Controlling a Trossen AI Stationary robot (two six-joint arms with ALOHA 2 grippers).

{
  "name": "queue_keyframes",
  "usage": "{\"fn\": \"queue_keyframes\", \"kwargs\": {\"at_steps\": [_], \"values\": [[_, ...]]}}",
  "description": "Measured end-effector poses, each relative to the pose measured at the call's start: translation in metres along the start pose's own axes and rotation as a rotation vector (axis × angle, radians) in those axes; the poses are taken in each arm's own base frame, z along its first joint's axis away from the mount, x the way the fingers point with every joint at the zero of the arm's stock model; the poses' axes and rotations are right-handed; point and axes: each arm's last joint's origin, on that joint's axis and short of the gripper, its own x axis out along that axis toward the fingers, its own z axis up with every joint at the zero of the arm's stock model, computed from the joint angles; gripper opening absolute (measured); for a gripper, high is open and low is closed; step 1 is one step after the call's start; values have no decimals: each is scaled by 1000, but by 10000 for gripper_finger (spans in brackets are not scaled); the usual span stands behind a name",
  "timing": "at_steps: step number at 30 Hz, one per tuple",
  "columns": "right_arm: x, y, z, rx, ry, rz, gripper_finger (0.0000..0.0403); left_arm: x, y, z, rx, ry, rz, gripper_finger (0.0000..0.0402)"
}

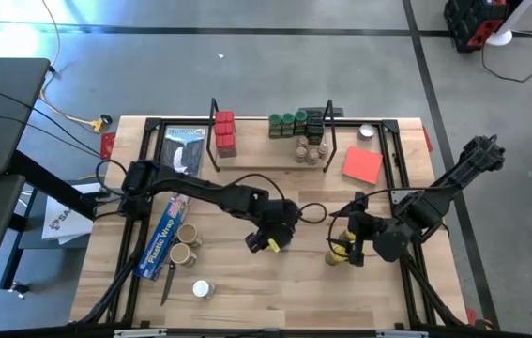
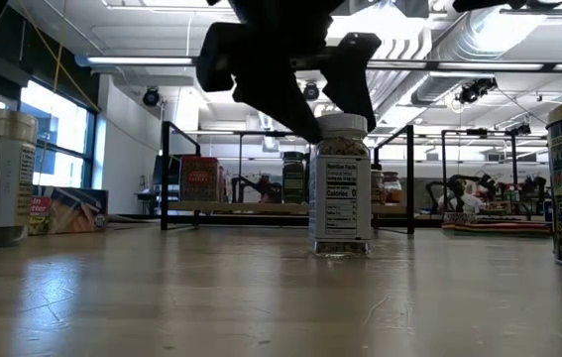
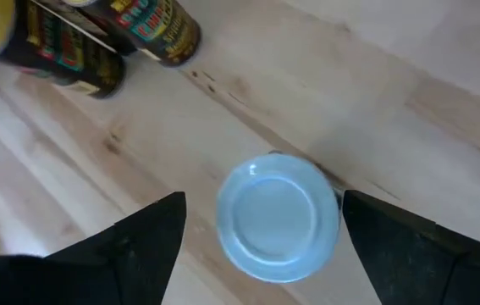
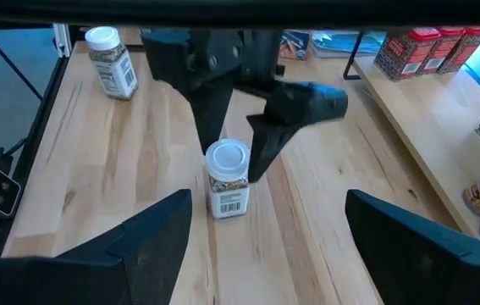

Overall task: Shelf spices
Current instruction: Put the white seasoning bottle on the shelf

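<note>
Two claws hung over our desk [image 1: 247, 291]. We saw the left claw [image 4: 238, 127] spread apart astride a white-lidded spice jar [image 4: 227, 179] standing upright mid-desk, fingers clear of it. The right claw [image 1: 345, 246], at three o'clock from that jar, stood wide apart. At twelve o'clock the shelf [image 1: 266, 161] carried red tins [image 1: 224, 132] and green-lidded jars [image 1: 287, 123].

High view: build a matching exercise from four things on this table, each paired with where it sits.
Things:
1. red tins
2. white-lidded jar
3. blue plastic-wrap box
4. red square sheet

Places:
A. upright between the open jaws of the left gripper
B. at one end of the shelf
C. flat on the table, just outside the shelf's other end
D. lying on the table beside two tan-lidded jars

Pairs: 1-B, 2-A, 3-D, 4-C
</note>
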Motion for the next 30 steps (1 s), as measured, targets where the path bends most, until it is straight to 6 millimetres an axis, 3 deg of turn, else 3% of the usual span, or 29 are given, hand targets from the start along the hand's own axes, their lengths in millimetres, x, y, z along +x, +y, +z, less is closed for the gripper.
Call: {"fn": "queue_keyframes", "kwargs": {"at_steps": [7,23,30], "values": [[0,0,0,-1,2,-1,307,1,6,-4,-59,-96,-55,316],[0,0,0,10,3,-1,307,14,8,-11,-63,-114,-90,280],[0,0,-1,11,9,-4,307,15,8,-11,-98,-111,-89,230]]}}
